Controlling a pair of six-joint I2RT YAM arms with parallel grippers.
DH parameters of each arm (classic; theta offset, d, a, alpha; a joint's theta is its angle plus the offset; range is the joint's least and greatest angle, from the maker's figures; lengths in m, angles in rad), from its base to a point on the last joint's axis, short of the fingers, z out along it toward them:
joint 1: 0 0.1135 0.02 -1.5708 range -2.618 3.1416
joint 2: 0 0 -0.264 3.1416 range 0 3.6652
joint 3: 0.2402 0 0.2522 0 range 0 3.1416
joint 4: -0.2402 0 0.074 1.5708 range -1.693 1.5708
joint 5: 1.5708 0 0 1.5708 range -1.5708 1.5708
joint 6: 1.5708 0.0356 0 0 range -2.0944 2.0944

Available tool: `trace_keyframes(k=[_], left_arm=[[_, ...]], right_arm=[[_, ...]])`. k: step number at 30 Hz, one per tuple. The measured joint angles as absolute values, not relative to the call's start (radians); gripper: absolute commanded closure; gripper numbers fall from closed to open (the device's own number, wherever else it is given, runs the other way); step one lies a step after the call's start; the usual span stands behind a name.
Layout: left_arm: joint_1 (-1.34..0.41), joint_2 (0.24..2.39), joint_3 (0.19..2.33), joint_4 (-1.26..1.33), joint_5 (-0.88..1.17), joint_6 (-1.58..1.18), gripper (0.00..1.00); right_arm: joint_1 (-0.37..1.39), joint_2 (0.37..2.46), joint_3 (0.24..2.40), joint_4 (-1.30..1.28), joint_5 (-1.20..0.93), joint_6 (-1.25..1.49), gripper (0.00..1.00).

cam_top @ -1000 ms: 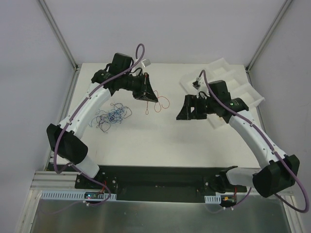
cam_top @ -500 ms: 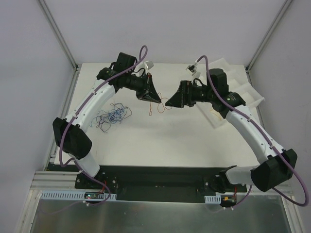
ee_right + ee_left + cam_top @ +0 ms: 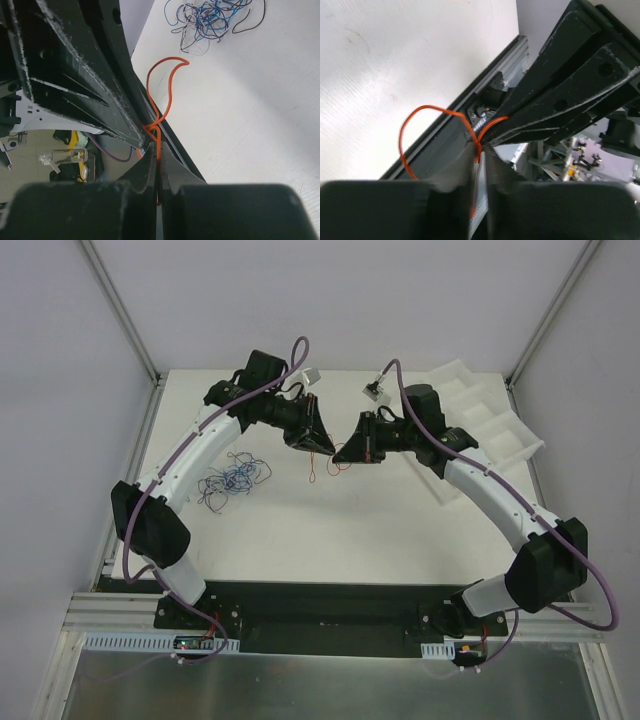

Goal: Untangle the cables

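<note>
Entry: one orange cable (image 3: 312,468), lifted off the white surface (image 3: 300,530) and lying to the right of the tangle (image 3: 230,480) of blue and dark cables, apart from it with bare surface between. Holder one: left gripper (image 3: 312,438), on the side of the orange cable nearer the tangle, jaws starting to open and let go of the wire; its wrist view shows the strand running into the narrow gap between the two pads, with a loop springing out to one side. Holder two: right gripper (image 3: 348,451), on the side farther from the tangle, jaws clenched on the same wire, which disappears into the closed seam in its own wrist view. Relation of note: the two sets of jaws meet almost tip to tip, so the length of orange cable between them is very short, and its axis runs roughly away from the tangle, from left gripper to right gripper. Slack hangs below the pinch as small loops well above the surface. Whether those loops cross or knot one another cannot be told. Also present: a white stepped tray (image 3: 487,405), well beyond the right gripper on the side away from the tangle. Judgement: the orange cable looks already parted from the tangle, and the coming move probably turns on the left gripper letting go and leaving the cable to the right one. The left arm is the nearer one for any return to the tangle.
</note>
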State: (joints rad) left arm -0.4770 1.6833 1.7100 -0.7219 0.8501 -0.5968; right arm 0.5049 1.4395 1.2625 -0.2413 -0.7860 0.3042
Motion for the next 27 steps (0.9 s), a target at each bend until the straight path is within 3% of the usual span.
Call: trace_keyframes(k=[2, 3, 4, 6, 15, 21, 27], left_arm=[[-0.477, 1.683, 1.71, -0.722, 0.831, -0.6, 0.44], [-0.477, 1.683, 1.71, -0.721, 0.82, -0.598, 0.34], [-0.477, 1.683, 1.71, -0.721, 0.8, -0.599, 0.24], [-0.472, 1.674, 1.704, -0.72, 0.746, -0.607, 0.17], [-0.279, 1.43, 1.413, -0.724, 0.546, -0.594, 0.15], [-0.233, 1.356, 1.265, -0.757, 0.485, -0.557, 0.16], [-0.235, 1.382, 1.268, -0.801, 0.434, -0.479, 0.16]], right_arm=[[0.506, 1.444, 1.261, -0.237, -0.786, 0.308, 0.99], [0.506, 1.445, 1.261, -0.236, -0.786, 0.308, 0.99], [0.506, 1.445, 1.261, -0.236, -0.784, 0.307, 0.99], [0.5, 1.446, 1.261, -0.239, -0.776, 0.303, 0.99], [0.327, 1.572, 1.384, -0.342, -0.706, 0.282, 0.99], [0.175, 1.762, 1.646, -0.474, -0.595, 0.276, 0.99], [0.072, 1.938, 1.916, -0.589, -0.46, 0.26, 0.99]])
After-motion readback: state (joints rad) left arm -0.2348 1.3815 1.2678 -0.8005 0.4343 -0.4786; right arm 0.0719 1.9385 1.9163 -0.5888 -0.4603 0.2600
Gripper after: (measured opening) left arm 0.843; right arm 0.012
